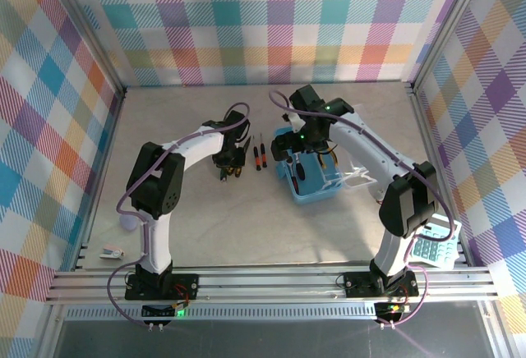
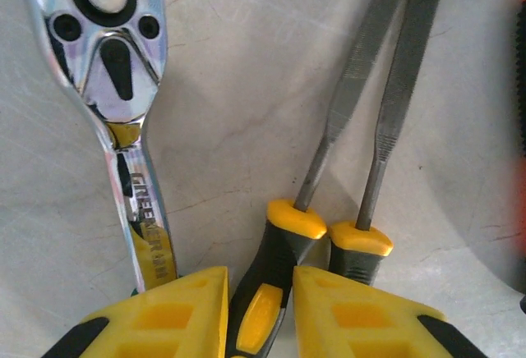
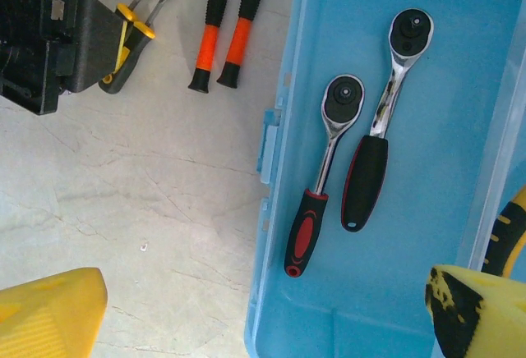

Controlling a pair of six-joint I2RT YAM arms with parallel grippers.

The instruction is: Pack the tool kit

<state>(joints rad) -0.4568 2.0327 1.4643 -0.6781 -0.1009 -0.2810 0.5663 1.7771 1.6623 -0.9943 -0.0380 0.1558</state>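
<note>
Left gripper (image 2: pixel 260 292) logged down at desk (image 2: pixel 230 87) level, yellow fingers (image 2: pixel 173 309) set either side of the black-and-yellow handle of a file (image 2: pixel 346 95). Gap about handle width; cannot tell whether clamped or a hair short of contact. Judged a handle pick: thickest part of the tool, and leaves the blade free of the second file (image 2: pixel 360 247) lying just beside it. Loose ratchet (image 2: pixel 123 128) noted close on the other flank, beside the left finger: possible snag on the lift.

File's long axis read as running straight away from the gripper, handle toward the near edge of the desk, tip toward the far wall, leaning slightly right.

Blue case (image 3: pixel 460 210) located on the desk to the right of the loose tools, open-topped, already holding a red-handled ratchet (image 3: pixel 325 169) and a black-handled ratchet (image 3: pixel 382 120), both laid along its length.

Right gripper (image 3: pixel 267 292) spread wide, holding nothing, hovering at the case's edge. Probably waiting clear of the drop zone.

Two screwdrivers (image 3: pixel 226 25) on the desk between files and case, roughly parallel to them.
</note>
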